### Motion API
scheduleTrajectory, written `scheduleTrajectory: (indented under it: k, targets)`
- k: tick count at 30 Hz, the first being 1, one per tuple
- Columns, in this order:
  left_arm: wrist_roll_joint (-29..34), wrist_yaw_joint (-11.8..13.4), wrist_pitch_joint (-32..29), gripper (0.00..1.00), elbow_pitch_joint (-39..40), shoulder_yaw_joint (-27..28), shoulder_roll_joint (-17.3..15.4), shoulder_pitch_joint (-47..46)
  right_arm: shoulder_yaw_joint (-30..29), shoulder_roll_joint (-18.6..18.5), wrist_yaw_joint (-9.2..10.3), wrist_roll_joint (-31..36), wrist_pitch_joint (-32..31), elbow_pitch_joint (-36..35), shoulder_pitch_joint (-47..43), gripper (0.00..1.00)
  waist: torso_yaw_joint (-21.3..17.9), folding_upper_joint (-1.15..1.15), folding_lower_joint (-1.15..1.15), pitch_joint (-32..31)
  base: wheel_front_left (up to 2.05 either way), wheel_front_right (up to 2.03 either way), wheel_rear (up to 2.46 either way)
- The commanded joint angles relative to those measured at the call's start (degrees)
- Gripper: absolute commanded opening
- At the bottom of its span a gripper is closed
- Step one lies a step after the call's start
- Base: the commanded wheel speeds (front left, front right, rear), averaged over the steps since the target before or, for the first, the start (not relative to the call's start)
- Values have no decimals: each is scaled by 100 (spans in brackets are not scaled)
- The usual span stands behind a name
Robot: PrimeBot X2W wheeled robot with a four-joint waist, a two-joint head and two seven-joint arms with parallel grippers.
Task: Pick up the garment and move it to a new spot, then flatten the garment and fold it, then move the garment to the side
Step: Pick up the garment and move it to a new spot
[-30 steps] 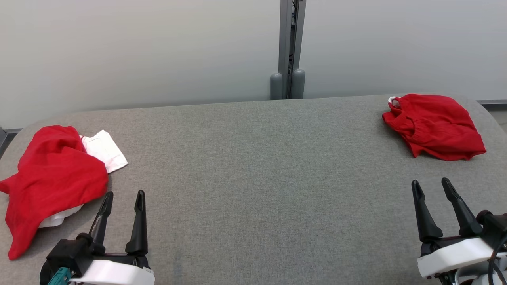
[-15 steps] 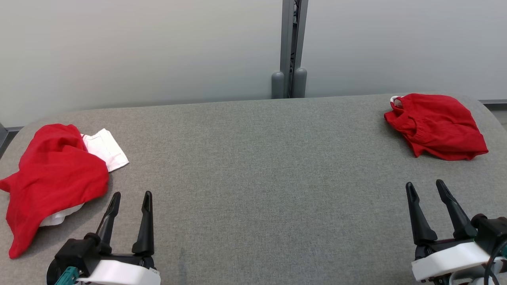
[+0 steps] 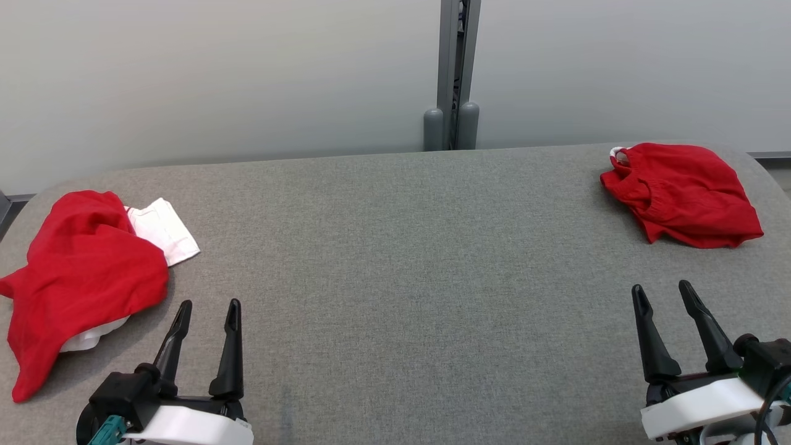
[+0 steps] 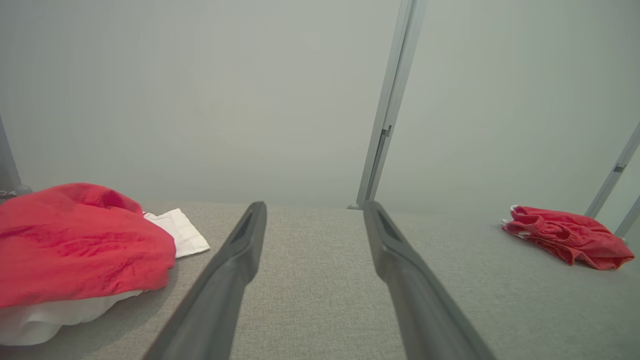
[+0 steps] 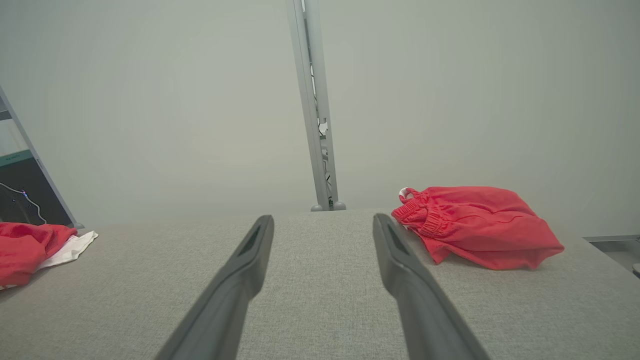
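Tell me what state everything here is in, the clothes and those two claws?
Red heap: crumpled at the table's left end, lying over part of the white cloth.
White cloth: partly under the red heap, one corner lying out flat.
Red shorts: lying loosely folded at the far right, untouched.
Left gripper: open, empty, beside the red heap.
Right gripper: open, empty, short of the red shorts.

A crumpled red garment (image 3: 80, 272) lies heaped by the table's (image 3: 395, 259) left edge, with white fabric (image 3: 164, 228) poking out at its far side and under its near edge. At the far right corner sit red shorts (image 3: 683, 194), loosely flattened, their gathered waistband and a white loop facing the table's middle.
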State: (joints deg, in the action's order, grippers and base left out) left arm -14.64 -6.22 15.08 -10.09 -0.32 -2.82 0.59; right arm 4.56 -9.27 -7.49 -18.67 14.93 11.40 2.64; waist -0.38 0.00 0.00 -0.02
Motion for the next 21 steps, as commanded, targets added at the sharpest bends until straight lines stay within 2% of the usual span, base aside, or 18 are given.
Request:
scheduleTrajectory:
  k: [1, 21]
  targets:
    - [-21, 25, 8, 100, -14, 6, -17, -106, 4, -21, -2, -20, 38, -47, -30, 100, -3, 0, 0, 6, 0, 0, 0]
    - [-32, 26, 8, 100, -77, -49, -18, -142, 27, 0, -2, -36, 37, -6, 34, 100, 126, 0, 0, 5, 0, 0, 0]
